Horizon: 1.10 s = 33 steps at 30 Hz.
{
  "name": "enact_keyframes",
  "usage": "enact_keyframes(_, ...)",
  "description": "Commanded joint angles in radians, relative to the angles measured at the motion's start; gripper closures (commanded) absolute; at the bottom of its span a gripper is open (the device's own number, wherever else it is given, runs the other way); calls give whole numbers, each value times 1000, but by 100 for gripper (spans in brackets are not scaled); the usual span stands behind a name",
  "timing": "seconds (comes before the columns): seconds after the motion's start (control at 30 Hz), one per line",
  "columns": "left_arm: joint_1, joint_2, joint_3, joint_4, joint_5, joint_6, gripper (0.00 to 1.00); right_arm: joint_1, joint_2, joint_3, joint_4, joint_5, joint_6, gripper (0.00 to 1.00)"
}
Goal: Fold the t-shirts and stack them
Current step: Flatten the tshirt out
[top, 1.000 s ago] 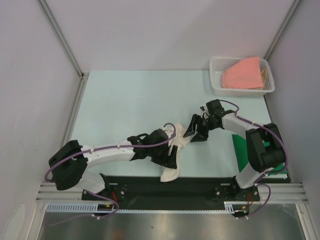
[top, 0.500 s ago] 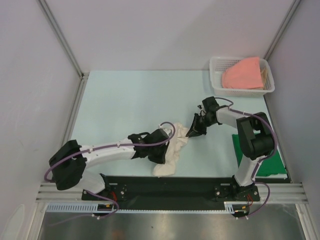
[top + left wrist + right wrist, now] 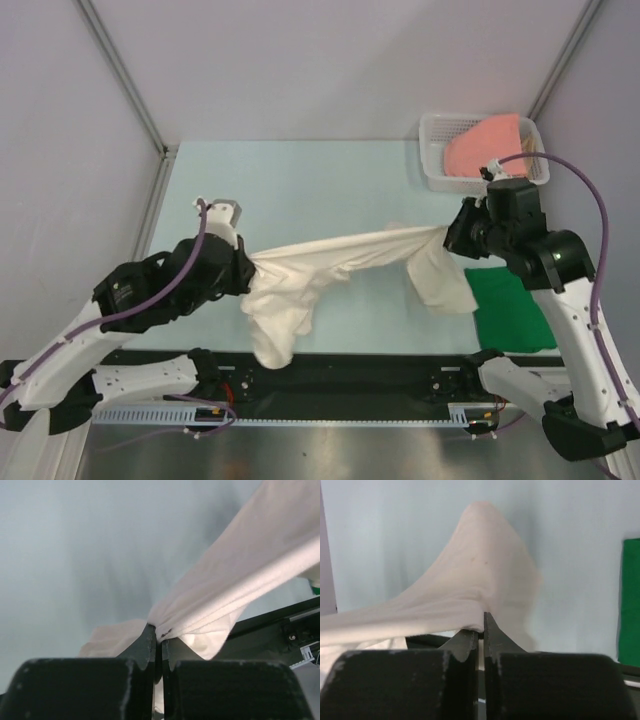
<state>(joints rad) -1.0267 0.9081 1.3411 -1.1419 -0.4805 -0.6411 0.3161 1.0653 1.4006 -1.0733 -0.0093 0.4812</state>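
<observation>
Shirts: cream-white t-shirt plain, one even tone; dark green t-shirt plain solid green; salmon-pink t-shirt plain, slightly lighter pink along its upper folds. Basket white, walls in an open lattice pattern; table pale mint, uniform; walls pale grey; mounting strip at the near edge black. Left arm and right arm white shells with black joint housings; left gripper and right gripper black, fingers matte black in both wrist views.
</observation>
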Motion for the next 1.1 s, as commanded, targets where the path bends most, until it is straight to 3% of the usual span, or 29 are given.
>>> enact_keyframes(0.0, 2, -9, 39, -252, -153, -49, 100, -3, -28, 12, -183, 82, 16, 100)
enact_keyframes(0.13, 36, 34, 63, -193, -246, 56, 98, 1, 51, 21, -116, 68, -15, 100)
enact_keyframes(0.17, 68, 46, 46, -109, -233, 93, 98, -3, 92, 27, -90, 60, -27, 100)
enact_keyframes(0.23, 264, 96, -25, 3, -141, 218, 99, -66, 194, 63, -42, 20, -41, 100)
enact_keyframes(0.27, 343, 122, -75, 89, -45, 244, 98, -104, 319, 73, -19, -29, -49, 100)
enact_keyframes(0.3, 488, 217, -86, 105, -9, 262, 95, -136, 382, 93, 8, -138, -52, 88)
enact_keyframes(0.33, 538, 273, -79, 99, -16, 255, 80, -159, 456, 154, 24, -124, -65, 77)
enact_keyframes(0.4, 582, 384, -30, 79, -116, 251, 66, -163, 626, 236, 42, -36, -108, 54)
enact_keyframes(0.43, 582, 394, -14, 83, -127, 268, 42, -166, 683, 300, 0, -2, -125, 52)
enact_keyframes(0.5, 562, 391, 26, 90, -124, 265, 26, -160, 799, 496, -115, 9, -161, 40)
enact_keyframes(0.53, 553, 371, 32, 93, -124, 256, 11, -157, 806, 523, -131, 9, -165, 37)
enact_keyframes(0.6, 534, 348, 26, 88, -80, 241, 0, -131, 757, 488, -122, -12, -177, 28)
enact_keyframes(0.67, 516, 310, 10, 94, 6, 251, 1, -111, 699, 408, -99, -58, -184, 26)
enact_keyframes(0.77, 504, 246, -115, 149, 259, 210, 14, -68, 592, 183, -24, -208, -182, 27)
enact_keyframes(0.8, 504, 235, -147, 165, 308, 193, 24, -57, 573, 122, 4, -228, -181, 31)
enact_keyframes(0.83, 504, 224, -186, 194, 401, 145, 47, -46, 555, 22, 21, -233, -176, 35)
enact_keyframes(0.93, 502, 184, -334, 313, 506, 31, 65, -70, 481, -162, 97, -260, -133, 58)
enact_keyframes(0.97, 496, 183, -362, 321, 508, 0, 64, -84, 461, -192, 111, -286, -125, 60)
enact_keyframes(1.03, 479, 178, -431, 327, 496, -79, 49, -107, 444, -241, 147, -319, -104, 59)
enact_keyframes(1.07, 479, 173, -486, 361, 516, -103, 46, -124, 432, -274, 168, -328, -90, 58)
